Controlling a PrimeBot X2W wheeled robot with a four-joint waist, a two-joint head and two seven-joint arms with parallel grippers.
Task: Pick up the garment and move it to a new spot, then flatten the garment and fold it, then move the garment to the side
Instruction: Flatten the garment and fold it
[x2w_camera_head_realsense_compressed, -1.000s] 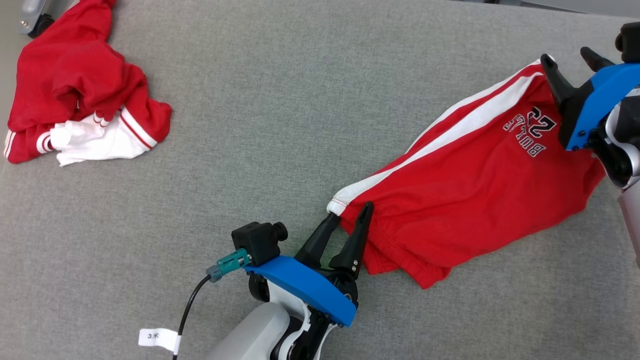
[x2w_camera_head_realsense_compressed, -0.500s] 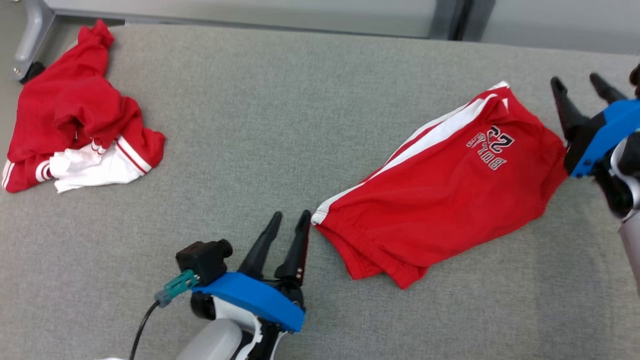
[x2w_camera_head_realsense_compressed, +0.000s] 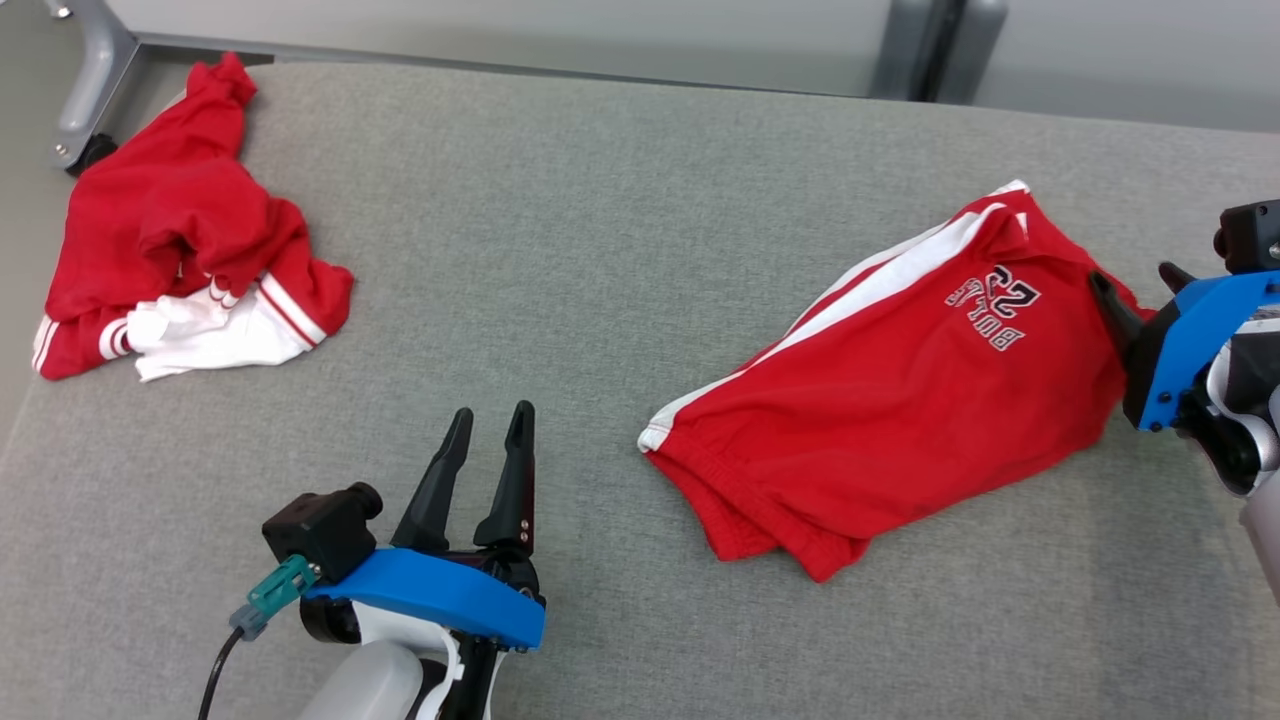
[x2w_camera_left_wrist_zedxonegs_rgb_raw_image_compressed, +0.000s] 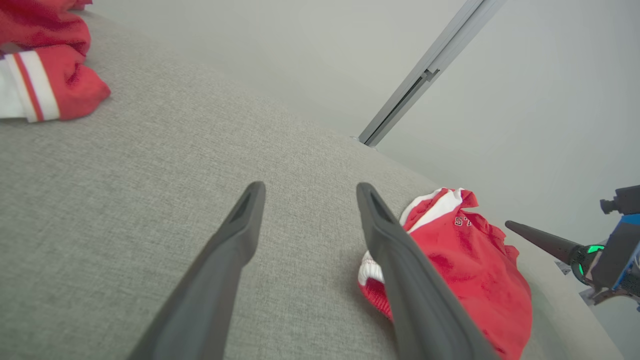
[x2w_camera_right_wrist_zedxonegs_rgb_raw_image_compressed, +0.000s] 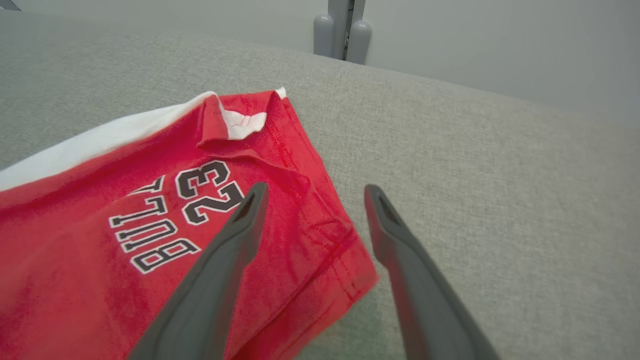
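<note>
Red shorts (x2w_camera_head_realsense_compressed: 900, 400), folded, toward surface (x2w_camera_head_realsense_compressed: 600, 250) right edge. Left gripper (x2w_camera_head_realsense_compressed: 492, 410), right gripper (x2w_camera_head_realsense_compressed: 1134, 276): spread, empty. Risk: right gripper, over hem, may snag fold.

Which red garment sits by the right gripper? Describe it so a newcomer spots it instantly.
On the grey table, look at the right half. The red shorts lie there spread out. Unlike the crumpled red-and-white heap at far left, they carry a white side stripe and a black 23 print.
</note>
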